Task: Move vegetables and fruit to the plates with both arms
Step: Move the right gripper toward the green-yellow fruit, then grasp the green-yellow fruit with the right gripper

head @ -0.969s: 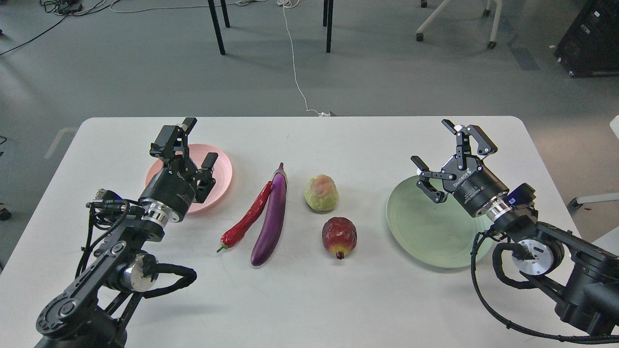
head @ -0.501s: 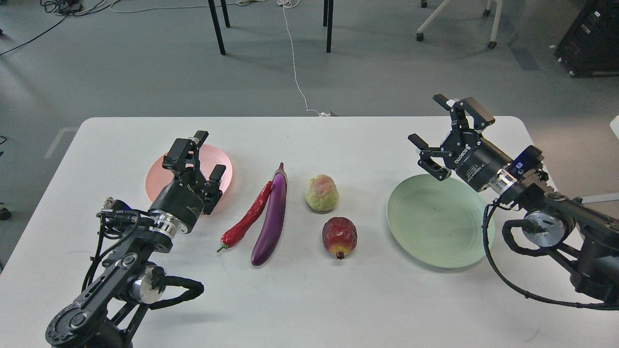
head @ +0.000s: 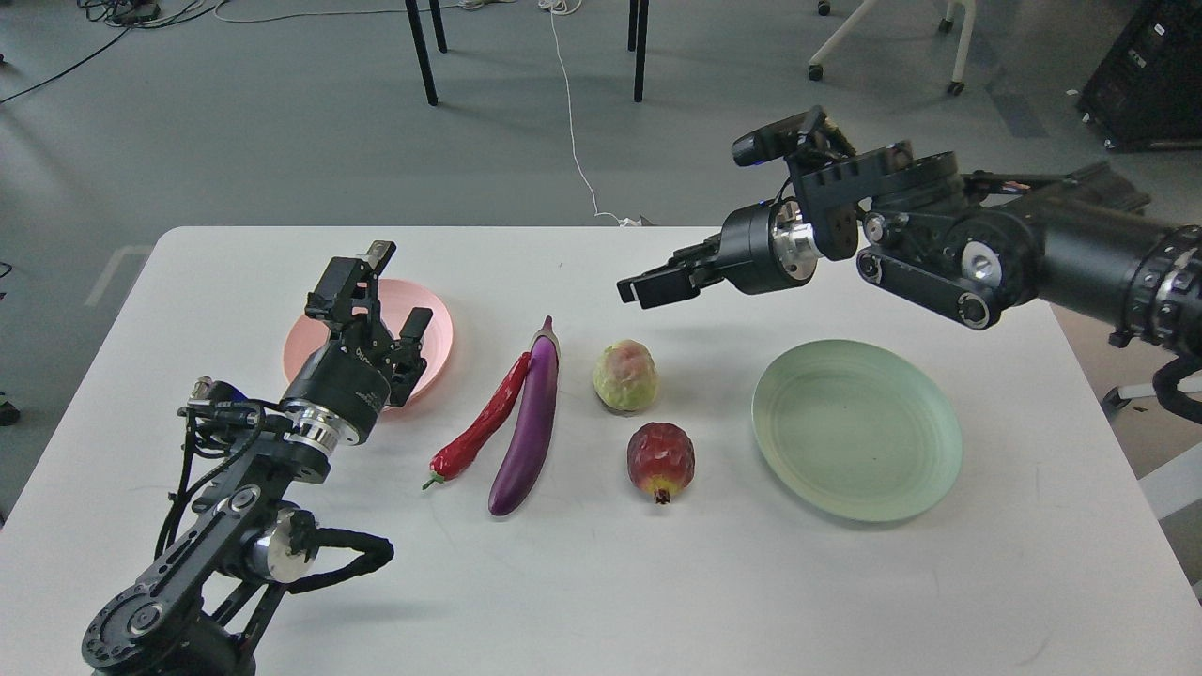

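A purple eggplant and a red chili pepper lie side by side, touching, at the table's middle. To their right sit a bumpy yellow-green fruit and, nearer me, a dark red pomegranate. The pink plate is at the left and the green plate at the right; both are bare. My left gripper is open and empty over the pink plate. My right gripper is raised, pointing left, above and behind the yellow-green fruit; its fingers overlap side-on.
The white table has rounded far corners, with grey floor beyond. Black table legs and a white cable are on the floor behind. A chair base and a black case stand at the far right.
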Tool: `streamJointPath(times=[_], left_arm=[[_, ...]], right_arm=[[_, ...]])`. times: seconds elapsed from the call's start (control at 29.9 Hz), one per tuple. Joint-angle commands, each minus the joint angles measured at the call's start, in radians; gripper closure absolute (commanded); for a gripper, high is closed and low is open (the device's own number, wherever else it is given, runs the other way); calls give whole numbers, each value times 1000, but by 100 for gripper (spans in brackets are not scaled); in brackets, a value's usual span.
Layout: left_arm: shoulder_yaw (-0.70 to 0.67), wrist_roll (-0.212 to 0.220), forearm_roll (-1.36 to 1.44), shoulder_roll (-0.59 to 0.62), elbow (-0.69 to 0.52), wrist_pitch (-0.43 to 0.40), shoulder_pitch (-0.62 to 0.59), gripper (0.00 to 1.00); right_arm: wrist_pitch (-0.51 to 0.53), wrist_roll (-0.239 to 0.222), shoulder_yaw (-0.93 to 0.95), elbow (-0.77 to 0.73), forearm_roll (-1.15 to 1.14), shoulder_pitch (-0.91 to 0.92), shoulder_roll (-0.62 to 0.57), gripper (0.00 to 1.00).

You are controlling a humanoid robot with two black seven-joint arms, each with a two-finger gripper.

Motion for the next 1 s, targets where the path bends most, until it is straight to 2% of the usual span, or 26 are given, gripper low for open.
streamJointPath(times=[0.0,0.2,0.4,0.6,0.97], left_arm=[[0,0,0,3,-15,18,1,2],[-1,0,0,4,-22,21,1,2],[-1,0,0,4,-29,19,3,2],[-1,0,0,4,-29,19,3,2],[-1,0,0,6,-29,19,12,2]], right_arm=[[-44,0,-131,-118,-55,0,139,1],[-110,0,-274,-203,-48,-43,162,1],[-110,0,-266,-181,7,-76,162,1],[-104,0,-266,-79,136,-63,162,1],[-115,0,-265,-86,145,-76,162,2]])
